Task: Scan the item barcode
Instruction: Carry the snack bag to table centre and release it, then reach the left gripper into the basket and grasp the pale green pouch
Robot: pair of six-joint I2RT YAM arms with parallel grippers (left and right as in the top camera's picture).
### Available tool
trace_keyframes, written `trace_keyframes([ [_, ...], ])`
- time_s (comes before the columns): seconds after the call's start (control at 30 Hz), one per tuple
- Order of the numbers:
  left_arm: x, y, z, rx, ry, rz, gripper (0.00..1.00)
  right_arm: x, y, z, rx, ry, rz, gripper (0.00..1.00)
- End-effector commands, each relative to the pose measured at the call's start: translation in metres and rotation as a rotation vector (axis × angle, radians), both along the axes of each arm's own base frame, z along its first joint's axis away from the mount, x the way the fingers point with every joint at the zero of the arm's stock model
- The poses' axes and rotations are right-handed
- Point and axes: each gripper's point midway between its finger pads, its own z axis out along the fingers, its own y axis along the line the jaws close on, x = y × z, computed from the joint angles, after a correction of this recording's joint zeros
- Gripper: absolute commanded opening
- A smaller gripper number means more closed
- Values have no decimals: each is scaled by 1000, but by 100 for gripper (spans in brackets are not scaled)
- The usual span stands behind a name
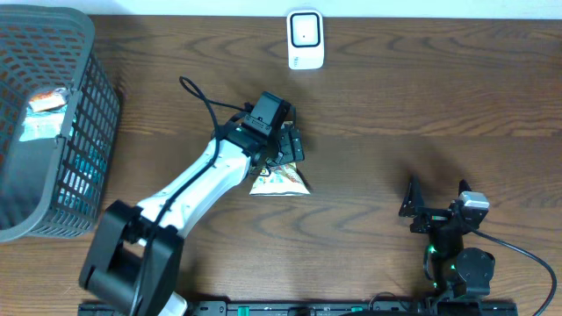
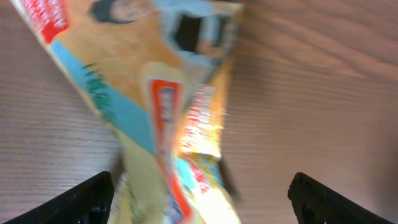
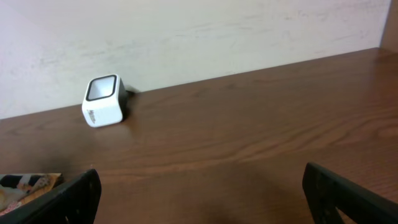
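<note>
Left wrist view: snack packet [image 2: 168,118] at frame centre, ungripped between wide-apart jaws of left gripper [image 2: 205,199].

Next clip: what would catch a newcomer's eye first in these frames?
First, the left gripper at mid-table, directly over a colourful snack packet, jaws spread wide; the packet is a blur in the left wrist view. Next, the small white scanner at the far edge and the dark mesh basket on the left. The right gripper sits open at the near right.
</note>
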Motion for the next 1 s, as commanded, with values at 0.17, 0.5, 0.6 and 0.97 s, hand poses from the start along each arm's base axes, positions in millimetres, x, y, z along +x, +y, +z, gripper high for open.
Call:
trace_keyframes([
  [0.17, 33, 60, 180, 93, -476, 41, 98, 0, 2, 0, -7, 0, 10, 99],
  [0.5, -1, 309, 345, 447, -943, 942, 98, 0, 2, 0, -7, 0, 10, 99],
  [0.6, -12, 364, 328, 410, -877, 1137, 98, 0, 2, 0, -7, 0, 10, 99],
  [0.97, 16, 486, 195, 138, -511, 1267, 98, 0, 2, 0, -7, 0, 10, 99],
])
